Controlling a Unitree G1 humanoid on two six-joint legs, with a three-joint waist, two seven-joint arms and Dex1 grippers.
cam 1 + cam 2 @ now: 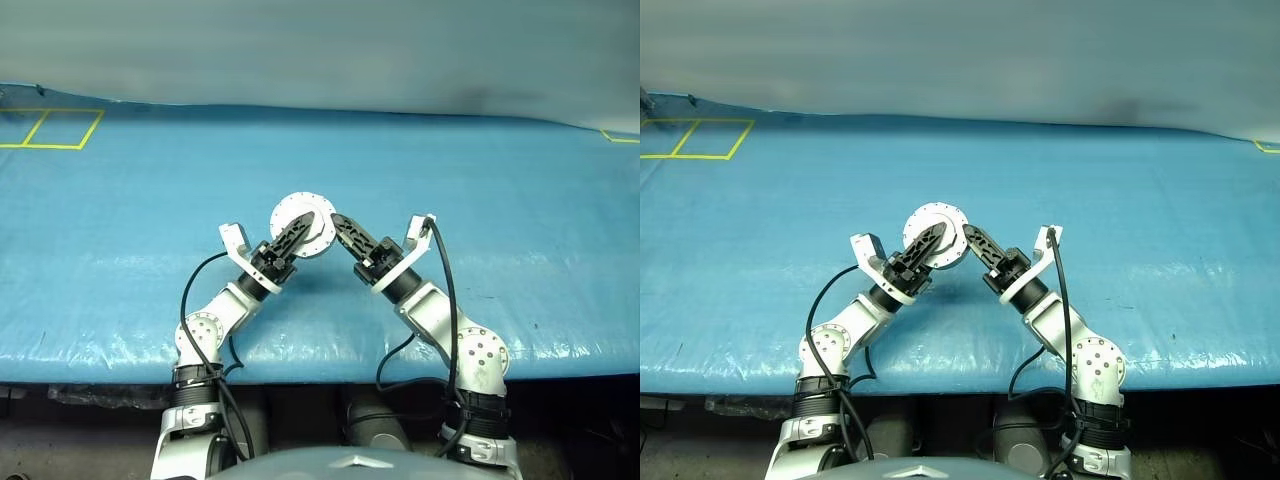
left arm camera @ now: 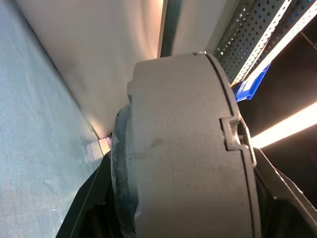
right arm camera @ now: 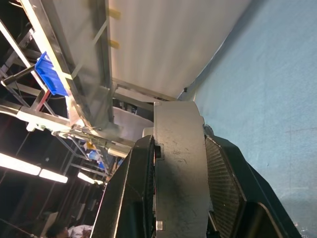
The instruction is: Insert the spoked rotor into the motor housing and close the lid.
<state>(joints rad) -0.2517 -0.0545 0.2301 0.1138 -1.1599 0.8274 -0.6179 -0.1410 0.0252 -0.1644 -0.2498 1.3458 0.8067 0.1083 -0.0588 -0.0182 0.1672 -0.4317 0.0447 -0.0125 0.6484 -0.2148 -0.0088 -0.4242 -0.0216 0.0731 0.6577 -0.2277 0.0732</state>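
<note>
Left eye view, both claws (left, right) clamped on motor housing, above blue table

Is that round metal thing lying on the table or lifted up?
Lifted: both grippers, left and right, hold the motor housing above the blue table.

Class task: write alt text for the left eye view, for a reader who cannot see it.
Two grippers, left and right, hold a round silver motor housing between them above a blue table. Yellow tape squares mark the table's far left corner.
</note>
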